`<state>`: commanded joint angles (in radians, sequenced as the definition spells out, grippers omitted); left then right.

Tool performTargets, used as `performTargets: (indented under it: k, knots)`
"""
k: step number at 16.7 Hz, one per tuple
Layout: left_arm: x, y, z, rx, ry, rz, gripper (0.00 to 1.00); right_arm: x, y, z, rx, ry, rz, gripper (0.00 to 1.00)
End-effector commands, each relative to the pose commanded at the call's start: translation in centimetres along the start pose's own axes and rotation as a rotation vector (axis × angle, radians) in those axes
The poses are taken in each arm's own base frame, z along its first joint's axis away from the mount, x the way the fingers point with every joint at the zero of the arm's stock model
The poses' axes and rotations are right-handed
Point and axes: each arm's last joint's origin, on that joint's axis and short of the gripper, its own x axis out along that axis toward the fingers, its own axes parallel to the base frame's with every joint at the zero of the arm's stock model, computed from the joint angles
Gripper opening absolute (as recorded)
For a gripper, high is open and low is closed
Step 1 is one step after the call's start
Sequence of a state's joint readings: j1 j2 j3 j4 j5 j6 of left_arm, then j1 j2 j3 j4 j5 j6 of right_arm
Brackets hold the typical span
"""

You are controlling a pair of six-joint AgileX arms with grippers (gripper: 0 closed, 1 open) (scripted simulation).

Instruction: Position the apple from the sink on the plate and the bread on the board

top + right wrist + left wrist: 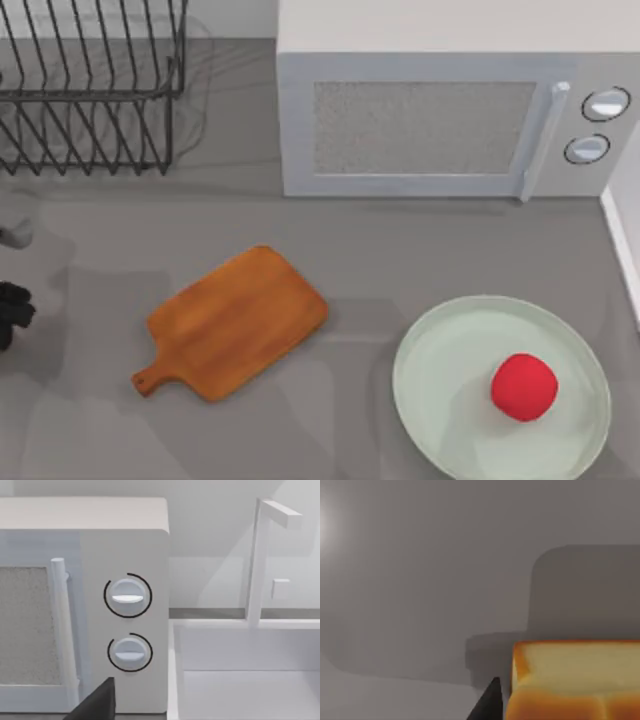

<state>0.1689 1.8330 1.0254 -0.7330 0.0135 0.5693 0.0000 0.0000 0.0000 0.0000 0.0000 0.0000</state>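
Apple [524,387] on plate [440,345], table right. Board [238,322] bare, centre-left. Bread [575,680] close against left gripper finger [487,704], apparently held; grip state unclear. Right gripper finger [97,702] facing microwave [125,545]. No legible writing.

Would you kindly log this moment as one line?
apple: on plate | board: bare | bread: at left end effector, not on board

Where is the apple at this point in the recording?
In the top view the apple lies on the plate at the table's right side, toward the plate's right part, in front of the microwave and right of the board.
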Motion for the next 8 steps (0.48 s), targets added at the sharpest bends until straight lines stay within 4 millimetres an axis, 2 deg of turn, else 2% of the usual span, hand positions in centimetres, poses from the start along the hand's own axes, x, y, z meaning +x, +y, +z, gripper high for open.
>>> performTargets:
  k: [8]
  knots:
    - [-7.9, 0.0, 0.2, 0.003, 0.027, -0.018, 0.0, 0.0, 0.0, 0.0, 0.0, 0.0, 0.0, 1.0]
